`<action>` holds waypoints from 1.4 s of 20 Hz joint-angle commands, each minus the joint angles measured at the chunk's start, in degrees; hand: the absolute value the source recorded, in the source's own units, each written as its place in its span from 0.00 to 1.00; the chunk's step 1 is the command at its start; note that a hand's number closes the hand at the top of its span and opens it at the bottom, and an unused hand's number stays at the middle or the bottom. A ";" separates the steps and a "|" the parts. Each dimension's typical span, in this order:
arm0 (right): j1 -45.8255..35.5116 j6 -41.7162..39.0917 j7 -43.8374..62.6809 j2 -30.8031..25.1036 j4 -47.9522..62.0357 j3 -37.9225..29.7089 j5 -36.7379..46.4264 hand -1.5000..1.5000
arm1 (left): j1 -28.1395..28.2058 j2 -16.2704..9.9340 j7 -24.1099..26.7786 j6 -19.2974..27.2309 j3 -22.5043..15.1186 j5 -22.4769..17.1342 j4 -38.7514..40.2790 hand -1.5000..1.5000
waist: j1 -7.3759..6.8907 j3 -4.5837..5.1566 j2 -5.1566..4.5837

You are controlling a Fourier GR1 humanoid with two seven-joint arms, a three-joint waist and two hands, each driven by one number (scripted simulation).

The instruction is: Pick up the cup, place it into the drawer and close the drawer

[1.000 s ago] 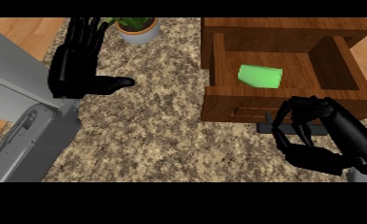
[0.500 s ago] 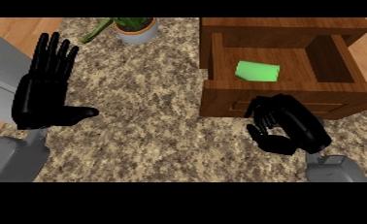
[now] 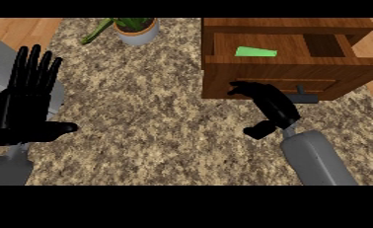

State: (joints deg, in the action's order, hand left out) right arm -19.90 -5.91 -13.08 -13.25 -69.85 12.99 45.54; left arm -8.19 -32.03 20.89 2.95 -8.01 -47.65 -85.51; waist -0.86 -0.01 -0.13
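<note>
Right robot hand (image 3: 268, 104) has moved up from the lower right of the frame to the centre right; its fingers now touch the front panel of the drawer (image 3: 284, 80), beside the grey handle (image 3: 307, 96). Drawer is pushed further in: less of its interior shows than before, and the green cup (image 3: 256, 52) now sits nearer the upper edge of the opening. Left robot hand (image 3: 29, 98) shifted toward the left edge, lower in frame, fingers straight.
</note>
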 commanded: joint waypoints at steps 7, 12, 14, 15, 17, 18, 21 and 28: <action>-14.17 8.07 -8.55 4.98 29.41 -5.71 2.97 0.00 | 5.02 1.73 1.61 -9.64 5.36 1.60 2.17 0.00 | -0.21 -0.01 -0.18; -23.67 6.94 -16.64 0.34 43.71 -12.30 -0.31 0.00 | 5.63 1.54 -2.52 -6.19 5.26 1.04 -3.84 0.00 | -1.66 -0.13 -0.53; -27.45 3.79 -17.15 -1.93 46.64 -14.00 -1.34 0.00 | 3.79 0.24 -1.81 -10.90 7.40 -0.29 0.98 0.00 | -1.51 -0.09 -0.71; -29.11 5.27 -16.59 -0.35 48.92 -13.30 -0.07 0.00 | 1.96 1.34 -1.33 -9.86 7.12 0.90 3.27 0.00 | -1.53 -0.08 -0.86; -31.45 2.66 -17.44 -2.68 50.31 -14.19 -0.60 0.00 | 3.34 2.15 0.32 -10.92 7.05 1.85 4.07 0.00 | -1.47 -0.05 -0.78; -32.74 1.59 -18.14 -3.81 51.56 -14.31 -0.51 0.00 | 2.27 4.77 1.25 -8.77 4.45 4.06 4.41 0.00 | -1.88 -0.08 -1.16; -35.25 2.38 -17.75 -4.21 54.90 -15.47 -0.61 0.00 | 1.83 2.27 -1.73 -9.97 5.88 2.00 2.17 0.00 | -3.22 -0.15 -1.52; -37.26 1.45 -19.90 -7.52 57.92 -16.54 -0.87 0.00 | 3.77 4.64 0.89 -11.60 3.18 5.03 2.99 0.00 | -4.34 -0.15 -2.03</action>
State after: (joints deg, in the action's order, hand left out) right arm -52.96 -6.16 -38.33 -17.22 -16.11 -1.56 44.56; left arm -5.81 -29.06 20.28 -7.78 -2.87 -44.45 -82.79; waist -4.03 0.37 -0.11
